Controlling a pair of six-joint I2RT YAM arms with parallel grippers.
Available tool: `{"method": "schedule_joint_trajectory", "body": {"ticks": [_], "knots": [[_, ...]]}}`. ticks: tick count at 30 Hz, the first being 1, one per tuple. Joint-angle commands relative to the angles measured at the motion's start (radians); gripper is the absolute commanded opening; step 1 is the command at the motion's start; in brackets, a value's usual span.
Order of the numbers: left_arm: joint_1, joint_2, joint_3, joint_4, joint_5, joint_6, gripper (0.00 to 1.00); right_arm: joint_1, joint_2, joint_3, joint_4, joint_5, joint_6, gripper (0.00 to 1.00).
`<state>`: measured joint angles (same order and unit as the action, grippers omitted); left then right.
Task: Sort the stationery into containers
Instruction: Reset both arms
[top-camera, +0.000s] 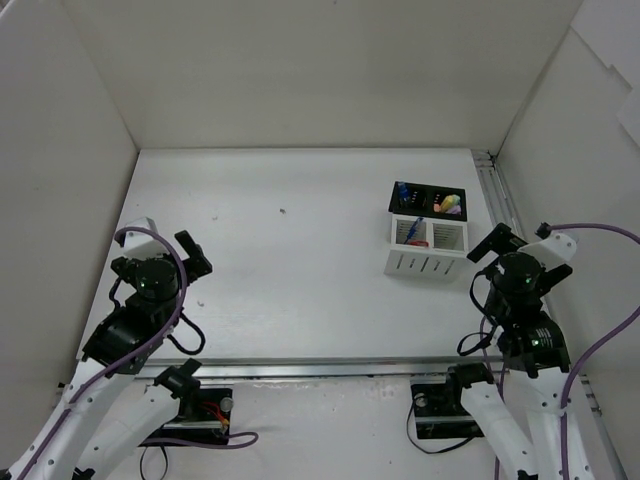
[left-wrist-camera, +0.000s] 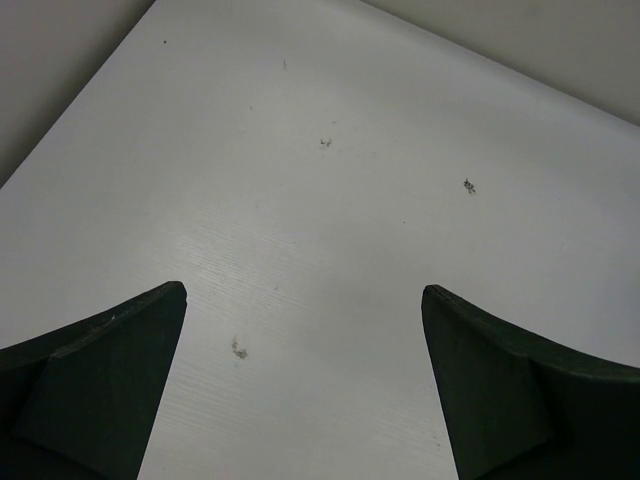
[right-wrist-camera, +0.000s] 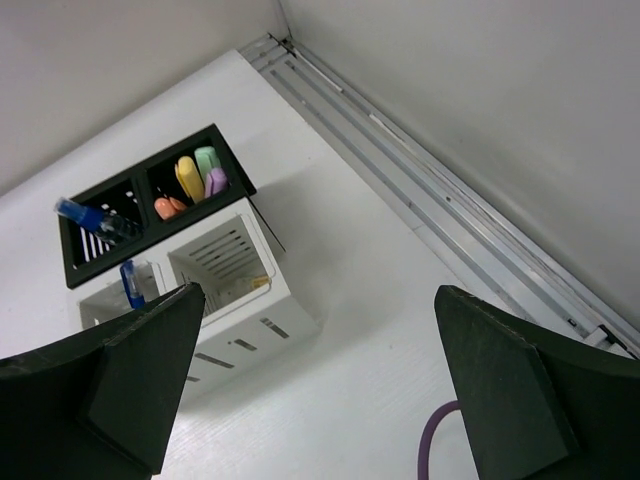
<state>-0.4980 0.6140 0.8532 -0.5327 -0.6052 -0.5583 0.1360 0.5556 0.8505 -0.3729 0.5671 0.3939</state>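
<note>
The containers stand at the table's right back: a black two-compartment box (top-camera: 427, 199) joined to a white slotted-front box (top-camera: 425, 263). In the right wrist view the black box (right-wrist-camera: 238, 168) holds orange, yellow, green and purple markers (right-wrist-camera: 190, 178) in one compartment and a blue-capped pen (right-wrist-camera: 95, 219) in the other. The white box (right-wrist-camera: 245, 340) holds a thin blue pen (right-wrist-camera: 131, 284) on the left and a beige eraser (right-wrist-camera: 259, 283) on the right. My right gripper (top-camera: 488, 246) (right-wrist-camera: 320, 292) is open and empty, just right of the boxes. My left gripper (top-camera: 196, 256) (left-wrist-camera: 304, 292) is open and empty over bare table at the left.
White walls enclose the table on the left, back and right. A metal rail (right-wrist-camera: 420, 170) runs along the right edge beside the boxes. A purple cable (right-wrist-camera: 432, 440) lies under my right gripper. Small dark specks (left-wrist-camera: 468, 185) mark the table.
</note>
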Motion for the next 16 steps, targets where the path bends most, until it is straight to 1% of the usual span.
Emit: {"method": "schedule_joint_trajectory", "body": {"ticks": [1,6,8,12,16], "knots": [[0.003,0.004,0.01,0.008,-0.034,-0.026,1.0,-0.006,0.039,0.002,0.023,0.028,0.022,0.98],[0.003,-0.025,-0.005,0.011,-0.044,-0.023,1.0,-0.007,0.053,0.007,0.003,0.063,0.046,0.98],[0.003,-0.042,-0.006,0.005,-0.051,-0.04,1.0,-0.006,0.029,-0.001,0.003,0.086,0.059,0.98],[0.003,-0.065,-0.029,0.034,-0.048,-0.023,1.0,-0.004,-0.037,-0.021,0.002,0.106,0.062,0.98],[0.003,-0.065,-0.02,0.02,-0.051,-0.029,1.0,-0.004,-0.056,-0.018,0.003,0.119,0.066,0.98]]}}
